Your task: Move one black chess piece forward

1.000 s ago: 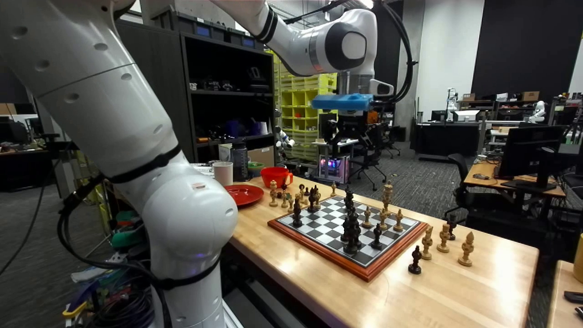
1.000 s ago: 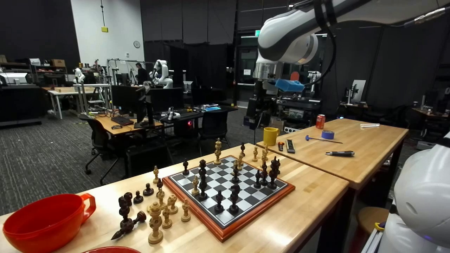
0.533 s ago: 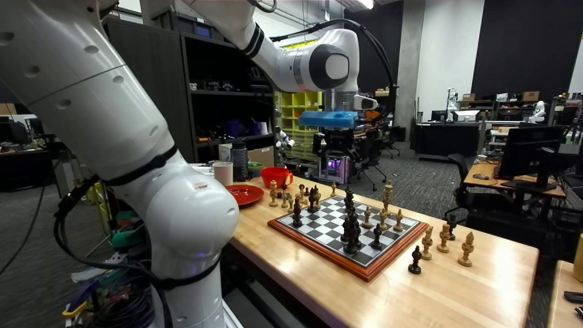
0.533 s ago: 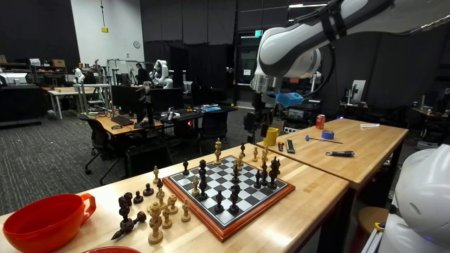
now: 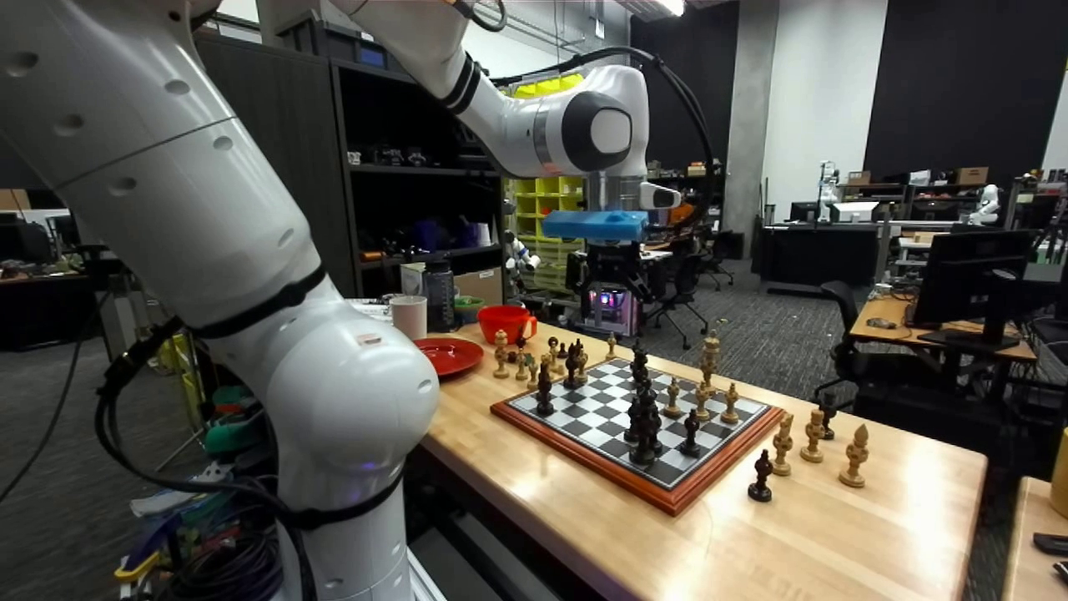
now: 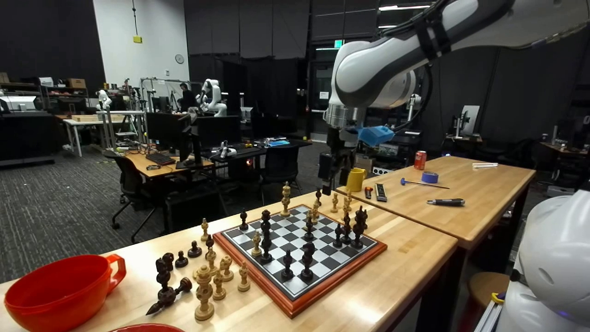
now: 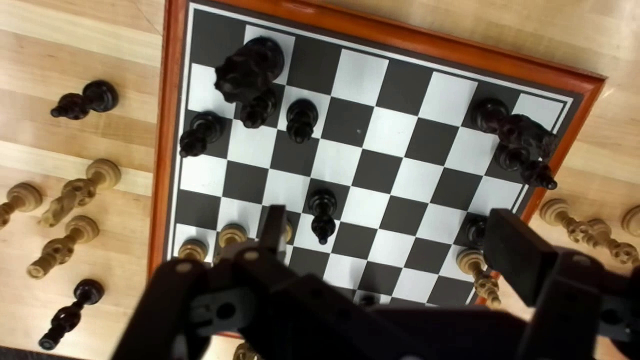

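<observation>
A chessboard with a red-brown wooden rim (image 5: 584, 457) lies on the table and also shows in the wrist view (image 7: 400, 31). Several black chess pieces stand on it: a lone one (image 7: 322, 216) near mid-board, a tall one (image 7: 250, 72) among others near a corner, and a tall one (image 7: 520, 131) at the opposite side. In an exterior view, black pieces (image 6: 308, 263) stand near the board's front edge. My gripper (image 7: 390, 225) is open and empty, well above the board; it shows in both exterior views (image 5: 613, 305) (image 6: 335, 182). Its fingers partly hide some pieces in the wrist view.
Tan pieces (image 7: 192, 249) stand on the board among the black ones. Loose pieces stand beside it on two sides (image 5: 813, 436) (image 6: 204, 293), and a black one lies tipped over (image 6: 168, 295). A red bowl (image 6: 60, 290) and red plate (image 5: 450, 357) are on the table.
The arm has come down, lowering the open gripper toward the board, and it has shifted slightly to the left in one exterior view. The chess pieces have not moved.
</observation>
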### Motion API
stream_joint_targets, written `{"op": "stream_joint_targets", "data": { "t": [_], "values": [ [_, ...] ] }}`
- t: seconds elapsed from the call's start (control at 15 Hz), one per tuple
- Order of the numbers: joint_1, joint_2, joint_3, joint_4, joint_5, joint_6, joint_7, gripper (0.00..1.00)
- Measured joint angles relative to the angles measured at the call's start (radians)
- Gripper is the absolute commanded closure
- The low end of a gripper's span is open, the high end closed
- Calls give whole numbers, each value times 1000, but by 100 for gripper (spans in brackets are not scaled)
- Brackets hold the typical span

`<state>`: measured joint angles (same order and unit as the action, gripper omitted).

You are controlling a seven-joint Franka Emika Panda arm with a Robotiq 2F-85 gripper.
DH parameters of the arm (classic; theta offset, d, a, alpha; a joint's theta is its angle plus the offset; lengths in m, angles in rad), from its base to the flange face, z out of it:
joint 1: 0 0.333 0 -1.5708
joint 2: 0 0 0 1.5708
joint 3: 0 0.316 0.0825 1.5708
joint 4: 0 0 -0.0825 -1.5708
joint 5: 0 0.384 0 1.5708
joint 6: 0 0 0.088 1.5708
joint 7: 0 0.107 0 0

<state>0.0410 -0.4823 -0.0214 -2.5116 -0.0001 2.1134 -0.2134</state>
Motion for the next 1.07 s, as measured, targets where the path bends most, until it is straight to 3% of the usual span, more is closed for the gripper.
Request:
{"op": "stream_joint_targets", "data": {
  "t": [0.4,1.07],
  "values": [
    [15,91,46,-3,0,63,25,0],
    [10,282,37,46,2,154,44,0]
  ]
}}
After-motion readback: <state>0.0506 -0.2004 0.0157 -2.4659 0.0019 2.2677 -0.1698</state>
